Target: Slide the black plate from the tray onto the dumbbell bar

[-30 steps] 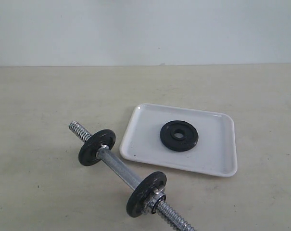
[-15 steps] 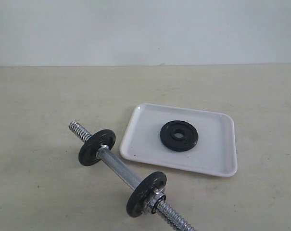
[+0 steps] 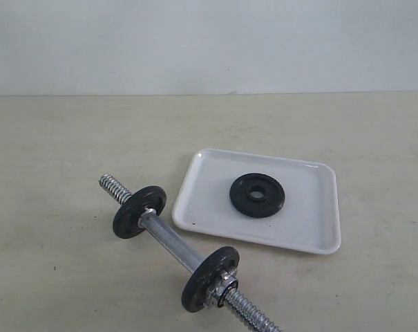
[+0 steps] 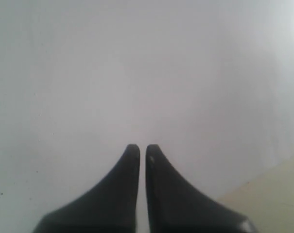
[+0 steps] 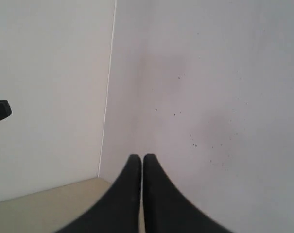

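**Desk:** Where is the black plate right now?

**Me:** I have the black plate [image 3: 257,195] lying flat in the tray [image 3: 205,197], about mid-tray, with its hole facing up. Nothing is touching it. The tray sits on the tabletop [image 3: 63,138], just to the right of the dumbbell bar [image 3: 168,238] in the exterior view. The tray's near left corner is close to the bar's knurled middle but apart from it.

**Desk:** How does the bar lie?

**Me:** It lies diagonally on the tabletop, from far left to near right, and its near threaded end runs out of the bottom of the exterior view. It already carries a far disc [image 3: 139,211] and a near disc [image 3: 210,278], both standing on edge. A silver nut collar [image 3: 226,283] sits against the outer face of the near disc.

**Desk:** And the grippers?

**Me:** Neither one shows in the exterior view. On my left wrist camera the left gripper [image 4: 143,148] is closed down to a hairline gap, holds nothing, and points at a pale wall [image 4: 137,63]. The right gripper [image 5: 139,158] has its tips pressed together, also empty, and faces a corner between two walls.
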`<state>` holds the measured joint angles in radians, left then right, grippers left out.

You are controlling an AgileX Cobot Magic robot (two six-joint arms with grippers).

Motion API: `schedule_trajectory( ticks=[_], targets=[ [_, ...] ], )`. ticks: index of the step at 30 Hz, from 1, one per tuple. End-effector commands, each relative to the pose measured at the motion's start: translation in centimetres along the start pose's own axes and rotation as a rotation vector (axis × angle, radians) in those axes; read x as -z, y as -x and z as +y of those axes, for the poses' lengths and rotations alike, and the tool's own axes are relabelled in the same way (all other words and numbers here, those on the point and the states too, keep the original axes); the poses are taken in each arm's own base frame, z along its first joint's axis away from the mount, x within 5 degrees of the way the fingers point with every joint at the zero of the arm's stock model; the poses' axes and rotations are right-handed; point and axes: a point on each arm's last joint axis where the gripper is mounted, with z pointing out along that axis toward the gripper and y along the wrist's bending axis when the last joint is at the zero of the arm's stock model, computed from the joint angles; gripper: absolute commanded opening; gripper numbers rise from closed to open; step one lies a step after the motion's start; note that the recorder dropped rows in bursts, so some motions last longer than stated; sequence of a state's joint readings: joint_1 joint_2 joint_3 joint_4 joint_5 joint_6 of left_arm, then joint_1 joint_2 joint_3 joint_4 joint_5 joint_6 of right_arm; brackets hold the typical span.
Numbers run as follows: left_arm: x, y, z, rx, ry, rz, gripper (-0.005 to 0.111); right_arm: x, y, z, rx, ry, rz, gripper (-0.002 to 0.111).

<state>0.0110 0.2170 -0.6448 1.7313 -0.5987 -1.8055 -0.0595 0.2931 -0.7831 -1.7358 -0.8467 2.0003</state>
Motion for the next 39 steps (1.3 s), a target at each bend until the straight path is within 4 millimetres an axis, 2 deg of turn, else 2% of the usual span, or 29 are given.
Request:
schedule_trajectory(
  ticks=[1, 10, 15, 18, 22, 26, 31, 36, 39],
  targets=[
    [-2.0, -1.1, 1.3, 0.063, -0.009, 0.089, 0.004, -2.2, -1.0, -2.6, -0.061, -0.008, 0.088, 0.000],
    [-5.2, -3.7, 5.6, 0.071, 0.205, 0.208, 0.004, -5.3, -3.5, -6.7, -0.180, -0.043, 0.208, 0.000],
    [-5.8, -4.5, 6.7, 0.046, 0.269, 0.243, 0.004, -6.2, -6.5, -9.4, -0.231, -0.166, 0.275, 0.000],
    [-5.9, -4.5, 6.8, 0.011, 0.266, 0.249, 0.004, -5.9, -8.8, -10.8, -0.128, -0.274, 0.326, 0.000],
    [-5.9, -4.5, 6.8, 0.009, 0.266, 0.249, 0.004, -4.7, -10.6, -12.6, 0.033, -0.481, 0.386, 0.000],
    [-5.9, -4.5, 6.8, 0.009, 0.266, 0.249, 0.004, -3.7, -11.5, -13.8, 0.272, -0.588, 0.482, 0.000],
    [-5.9, -4.5, 6.7, 0.009, 0.262, 0.250, 0.004, -3.1, -12.1, -14.2, 0.449, -0.611, 0.566, 0.000],
    [-5.9, -4.5, 6.7, 0.009, 0.262, 0.250, 0.004, -3.0, -12.0, -14.3, 0.357, -0.650, 0.534, 0.000],
    [-5.9, -4.5, 6.7, 0.009, 0.262, 0.250, 0.004, -3.0, -12.0, -14.3, 0.191, -0.694, 0.473, 0.000]
  ],
)
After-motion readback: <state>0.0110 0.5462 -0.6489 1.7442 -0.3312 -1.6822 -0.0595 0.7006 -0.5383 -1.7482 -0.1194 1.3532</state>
